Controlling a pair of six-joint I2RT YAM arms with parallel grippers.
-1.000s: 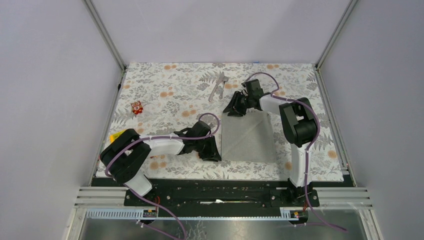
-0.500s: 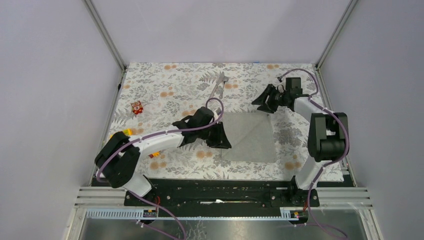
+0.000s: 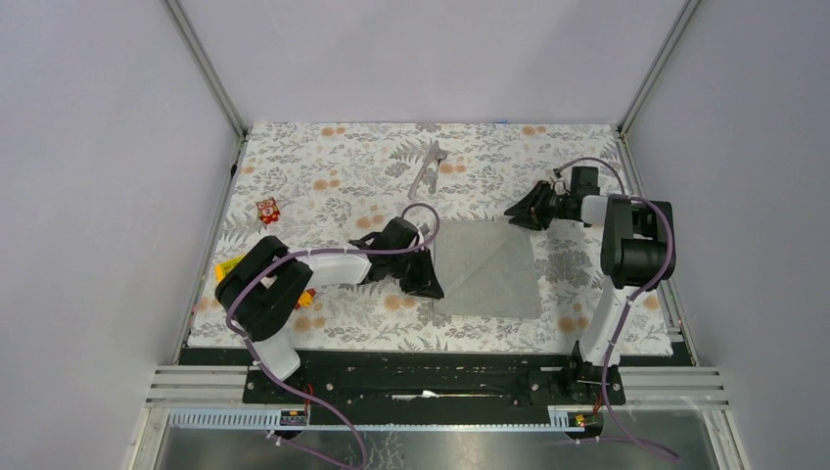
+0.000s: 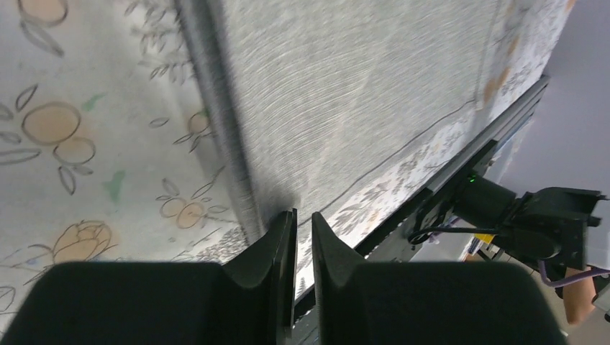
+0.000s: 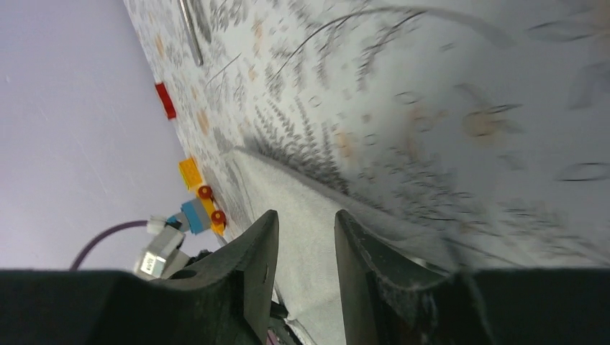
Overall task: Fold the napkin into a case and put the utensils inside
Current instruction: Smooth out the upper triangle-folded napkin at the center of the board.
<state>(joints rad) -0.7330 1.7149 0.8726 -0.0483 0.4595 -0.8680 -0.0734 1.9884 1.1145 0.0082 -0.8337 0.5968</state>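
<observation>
Top external view: the napkin lies flat on the floral tablecloth as a grey square with a diagonal crease, in the near middle of the table. The left gripper sits low at the napkin's left edge, touching or just beside it. The right gripper is near the napkin's far right corner, apart from the cloth. The utensils lie together on the tablecloth beyond the napkin's far left corner, well apart from both grippers. A red block and a yellow block rest near the left edge. Left wrist view: the left gripper has its fingers drawn almost together, with only a thin slit between them, right at the dark folded edge of the napkin. I cannot tell whether any cloth is pinched in that slit. Right wrist view: the right gripper has its fingers clearly parted with nothing between them, and it is turned toward the napkin, which shows as a pale band through the gap. Beyond it, one silver piece of the utensils lies at the top, with the red block and the yellow block farther along the cloth.
</observation>
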